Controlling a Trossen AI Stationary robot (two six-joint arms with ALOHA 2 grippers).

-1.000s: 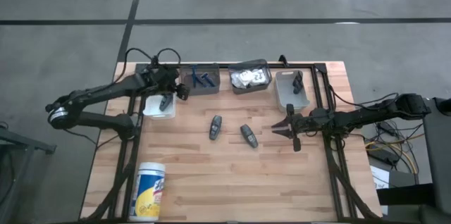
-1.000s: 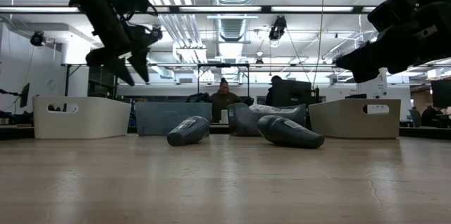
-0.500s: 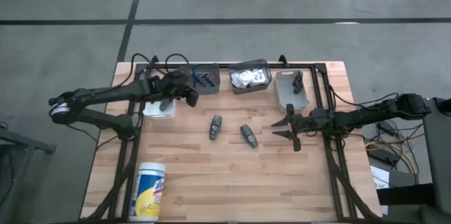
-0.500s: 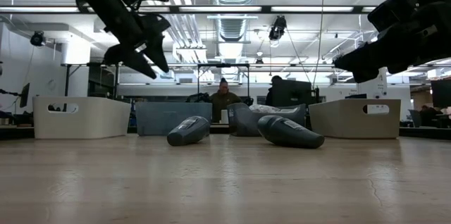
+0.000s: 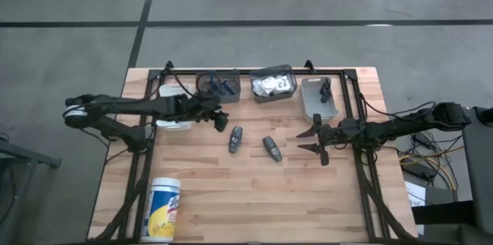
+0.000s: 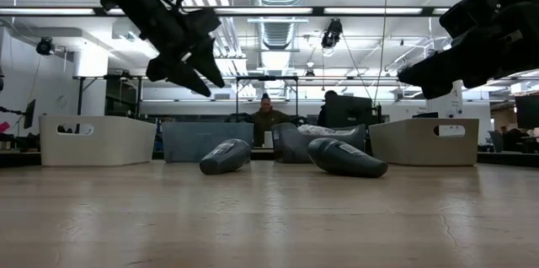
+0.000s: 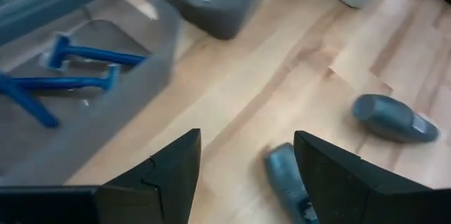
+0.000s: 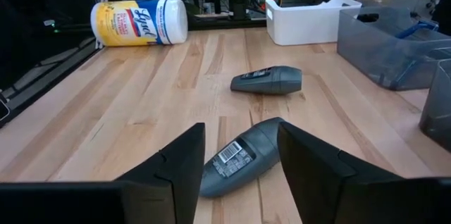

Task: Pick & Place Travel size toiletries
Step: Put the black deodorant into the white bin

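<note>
Two dark grey tubes [image 5: 236,139] [image 5: 271,148] lie apart on the bare middle of the table [image 5: 254,206], in front of the row of bins. The left gripper [image 5: 222,119] hangs above the table near the first tube, fingers spread with nothing between them; its wrist view reveals blue sticks [image 7: 77,62] in a grey bin [image 7: 151,55]. The right gripper [image 5: 310,141] hovers beside the second tube, fingers parted and empty; its wrist view reads a barcode label on that tube [image 8: 246,155].

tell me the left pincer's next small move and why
Probably lower the left pincer onto the nearer dark grey tube: it hangs open above the table, that tube lies loose almost between its fingers in the wrist view, and nothing is held.
</note>
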